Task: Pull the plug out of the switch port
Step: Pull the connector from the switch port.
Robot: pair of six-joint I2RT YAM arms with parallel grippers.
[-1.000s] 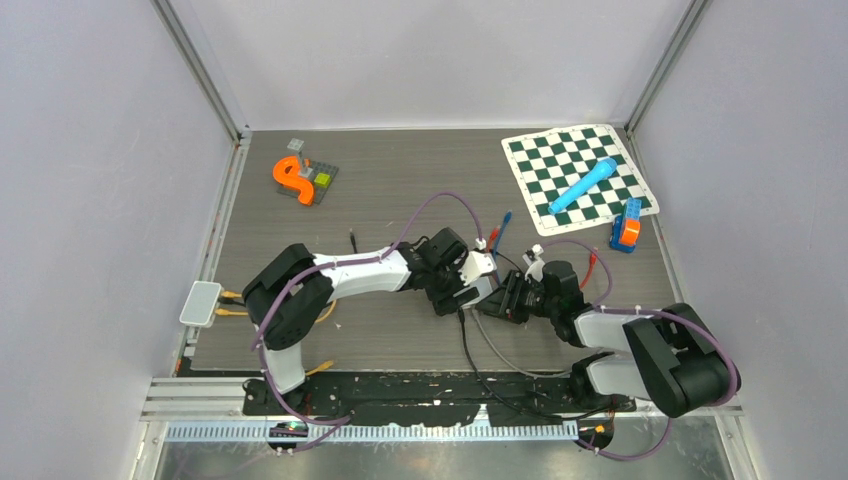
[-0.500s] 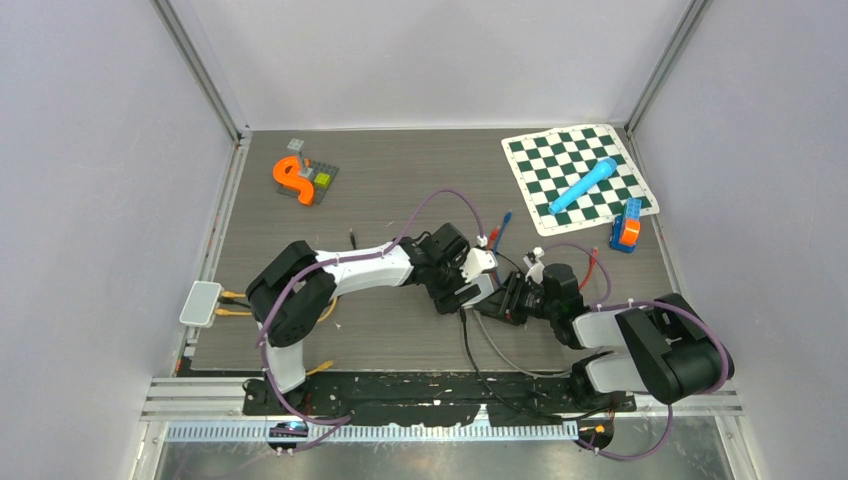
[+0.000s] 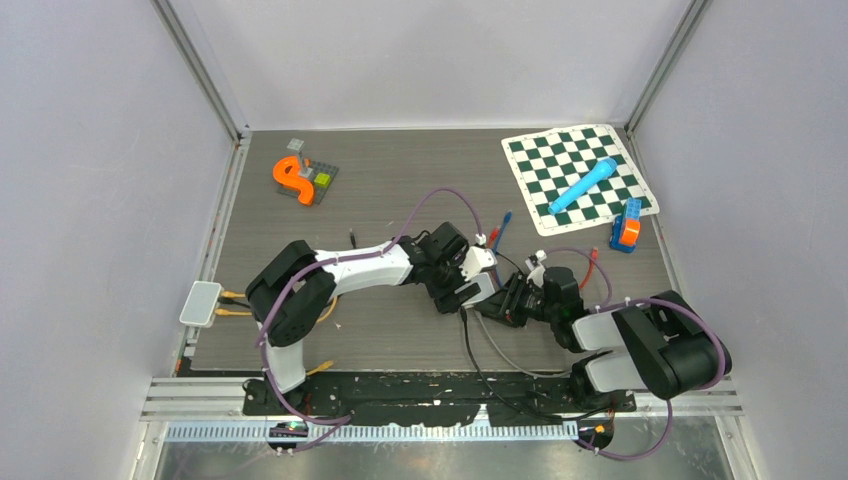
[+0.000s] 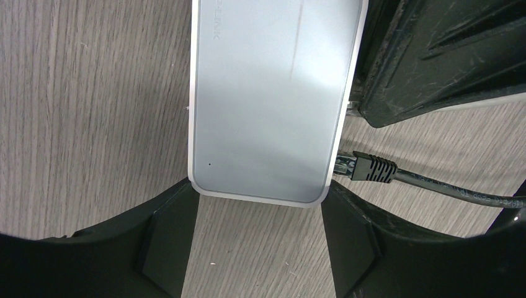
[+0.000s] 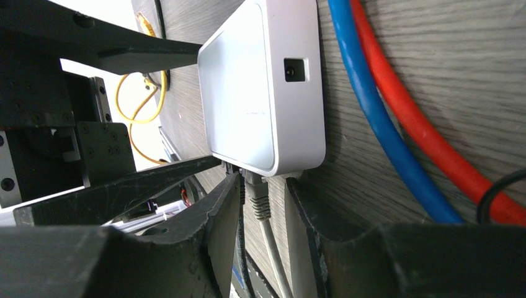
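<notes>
Flat white switch (image 5: 260, 93) lies face-up w/ grey plug (image 5: 256, 194) seated in its edge port.

You've got a white switch (image 4: 267, 93) w/ pale grey sheen. Black plug (image 4: 372, 169) on a black cable (image 4: 453, 189). Rt wrist view: grey plug (image 5: 257, 195), blue cable (image 5: 366, 105), red cable (image 5: 428, 124). Table (image 3: 400, 175): grey-brown wood grain. Mat (image 3: 545, 160): green/white checks. Tube (image 3: 583, 185): light blue.

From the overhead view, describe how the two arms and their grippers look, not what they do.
Left arm and right arm: pale white-grey link shells between bulky black joints, a purple cable looped along each. Left gripper and right gripper: matte black, scuffed wedge-shaped fingers.
</notes>
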